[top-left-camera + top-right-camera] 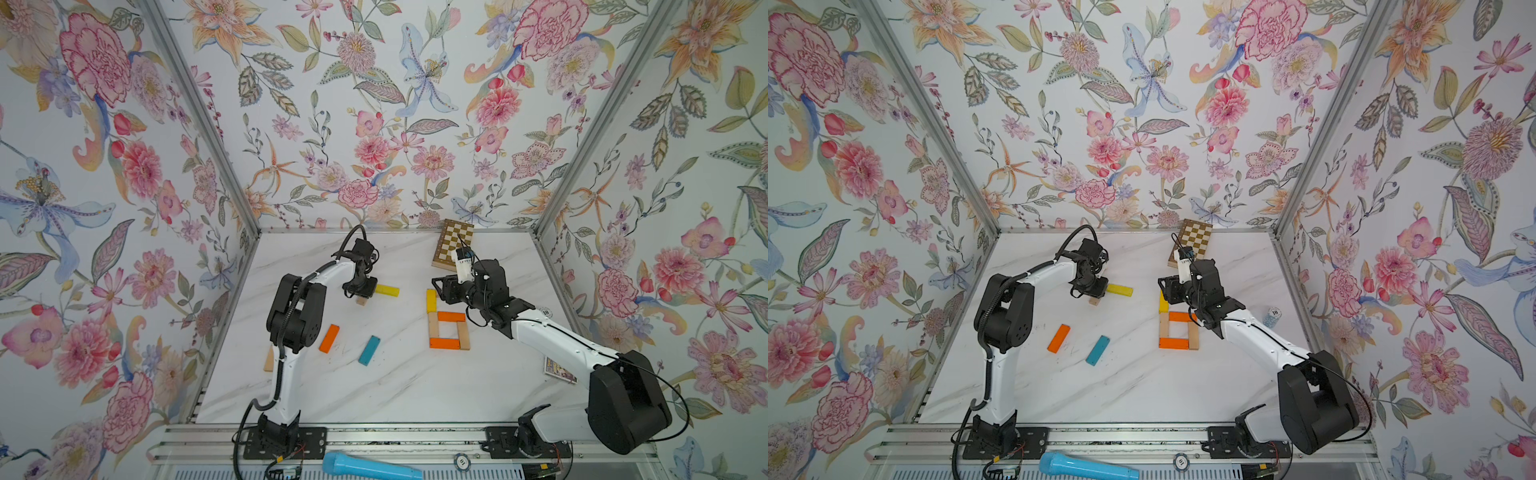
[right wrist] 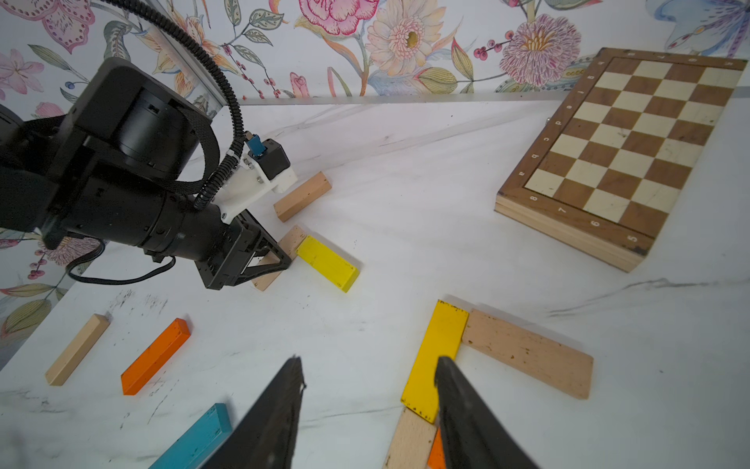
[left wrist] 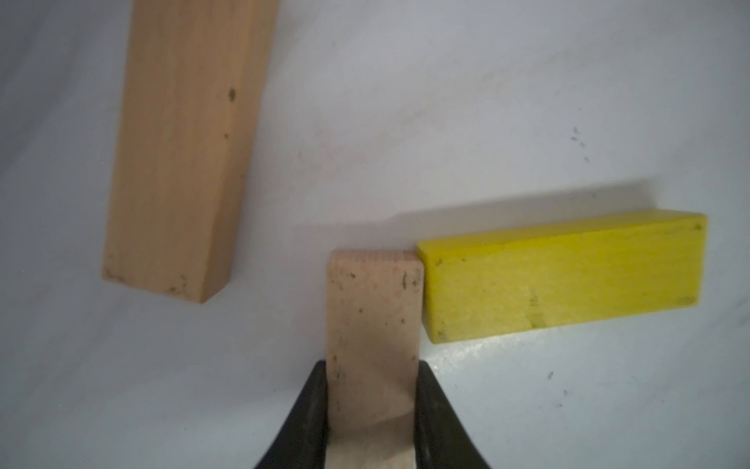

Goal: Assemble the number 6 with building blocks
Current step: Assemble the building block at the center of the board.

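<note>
The left gripper [image 3: 371,367] clamps a beige block [image 3: 373,300], whose side touches a yellow block [image 3: 560,280] at far centre. To its right, the right gripper [image 2: 369,361] hangs open, empty, over the number 6 [image 1: 451,316].

left arm [image 1: 328,270] up from the near rail [image 1: 395,436], elbow bent, wrist tipped down. left gripper [image 3: 371,365] low at the table [image 3: 527,101], fingers [image 3: 312,410] clamped on both sides of a beige block [image 3: 373,308]. right arm [image 1: 552,336] reaches in low from the near rail toward centre, wrist angled down. right gripper [image 2: 369,361] empty, fingers apart, nothing between them.
</note>
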`<state>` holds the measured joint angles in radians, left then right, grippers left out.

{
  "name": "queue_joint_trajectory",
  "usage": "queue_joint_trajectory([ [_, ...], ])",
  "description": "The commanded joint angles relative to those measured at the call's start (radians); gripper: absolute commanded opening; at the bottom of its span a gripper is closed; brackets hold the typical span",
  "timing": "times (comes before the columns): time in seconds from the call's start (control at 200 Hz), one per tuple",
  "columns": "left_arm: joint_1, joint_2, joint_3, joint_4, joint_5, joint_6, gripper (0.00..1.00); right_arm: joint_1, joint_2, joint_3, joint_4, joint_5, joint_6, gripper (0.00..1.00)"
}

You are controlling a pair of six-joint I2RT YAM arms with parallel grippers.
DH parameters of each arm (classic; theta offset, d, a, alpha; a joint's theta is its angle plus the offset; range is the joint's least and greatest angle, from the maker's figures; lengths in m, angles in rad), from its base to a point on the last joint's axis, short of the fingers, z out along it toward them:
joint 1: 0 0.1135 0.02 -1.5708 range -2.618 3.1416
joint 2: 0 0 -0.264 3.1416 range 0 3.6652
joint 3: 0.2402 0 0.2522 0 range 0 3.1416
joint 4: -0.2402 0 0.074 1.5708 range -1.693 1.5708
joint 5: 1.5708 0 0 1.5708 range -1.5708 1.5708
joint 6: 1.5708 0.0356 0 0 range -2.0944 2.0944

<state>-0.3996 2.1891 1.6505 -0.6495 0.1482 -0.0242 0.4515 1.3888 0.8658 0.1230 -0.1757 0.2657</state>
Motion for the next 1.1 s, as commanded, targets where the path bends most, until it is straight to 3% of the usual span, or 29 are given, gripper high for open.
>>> queue_joint_trajectory([
  [0.0, -0.012, 0.06, -0.006, -0.036, -0.001, -0.019, 0.3, 0.006, 0.003, 0.027, -0.011, -0.006, -0.014, 0.54],
  [0.135, -0.013, 0.06, -0.01, -0.039, 0.001, -0.029, 0.33, 0.007, 0.001, 0.026, -0.012, -0.007, -0.014, 0.54],
  [0.36, -0.006, 0.025, 0.014, -0.038, -0.021, -0.048, 0.57, 0.01, -0.004, 0.032, -0.024, 0.0, -0.019, 0.54],
  [0.595, 0.068, -0.124, 0.035, -0.049, -0.009, -0.107, 0.66, 0.02, -0.037, 0.034, -0.04, 0.014, -0.029, 0.55],
  [0.691, 0.078, -0.266, -0.065, -0.07, -0.046, -0.102, 0.67, 0.027, -0.058, 0.022, -0.04, 0.018, -0.031, 0.55],
  [0.826, 0.076, -0.494, -0.321, -0.111, -0.082, -0.145, 0.69, 0.043, -0.079, -0.006, -0.039, 0.018, -0.03, 0.55],
  [0.876, 0.074, -0.585, -0.427, -0.113, -0.091, -0.178, 0.76, 0.053, -0.086, -0.022, -0.025, 0.021, -0.029, 0.55],
  [0.946, 0.073, -0.708, -0.555, -0.116, -0.096, -0.211, 0.78, 0.069, -0.092, -0.041, -0.005, 0.027, -0.025, 0.55],
  [1.096, 0.07, -0.793, -0.71, -0.095, -0.074, -0.235, 0.8, 0.09, -0.069, -0.047, 0.024, 0.028, -0.02, 0.56],
])
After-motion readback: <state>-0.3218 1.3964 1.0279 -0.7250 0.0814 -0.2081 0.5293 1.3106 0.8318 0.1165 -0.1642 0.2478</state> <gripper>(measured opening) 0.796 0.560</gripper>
